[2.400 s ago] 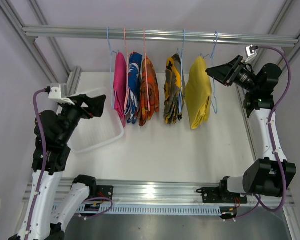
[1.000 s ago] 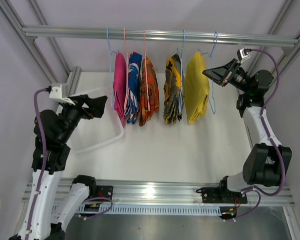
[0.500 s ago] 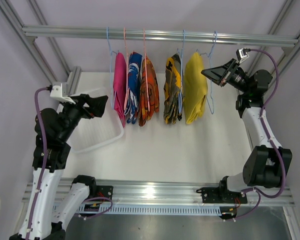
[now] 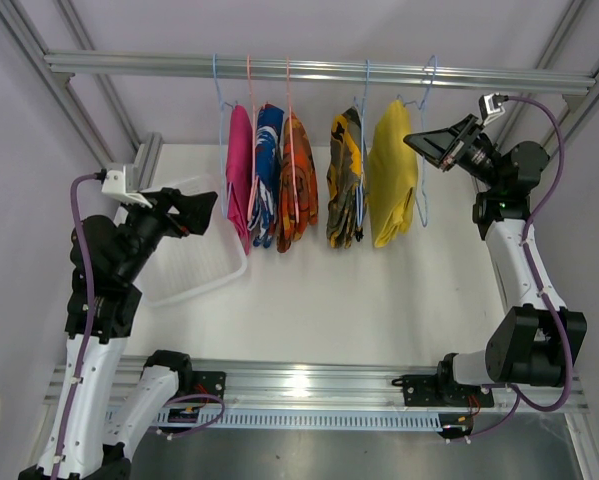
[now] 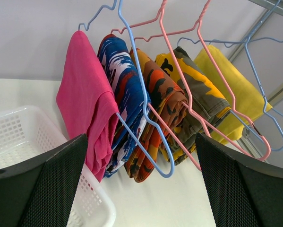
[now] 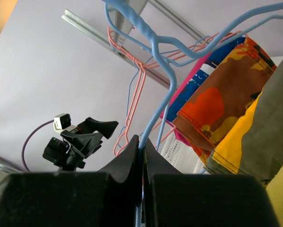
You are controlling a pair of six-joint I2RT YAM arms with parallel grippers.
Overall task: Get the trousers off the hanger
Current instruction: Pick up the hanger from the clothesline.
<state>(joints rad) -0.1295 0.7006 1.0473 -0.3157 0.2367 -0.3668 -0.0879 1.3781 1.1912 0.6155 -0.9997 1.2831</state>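
Five trousers hang on wire hangers from the rail (image 4: 319, 70): pink (image 4: 239, 175), blue-and-white (image 4: 269, 165), orange camouflage (image 4: 297, 180), yellow-and-dark camouflage (image 4: 345, 180) and plain yellow (image 4: 393, 175). My right gripper (image 4: 409, 141) is at the yellow pair's upper right, shut on the blue hanger (image 6: 161, 97) wire that runs between its fingers (image 6: 129, 151). My left gripper (image 4: 201, 210) stands open left of the pink pair (image 5: 84, 99), apart from it, with nothing between its fingers (image 5: 51, 189).
A white mesh basket (image 4: 219, 280) sits on the table under my left gripper, its rim (image 5: 96, 198) near the pink pair's lower end. Frame posts stand at both sides. Pink and blue hanger loops (image 5: 169, 170) stick out below the cloth.
My right gripper has turned and risen a little on the blue hanger. The yellow trousers have lifted and swung slightly left with it. The left arm has barely moved.
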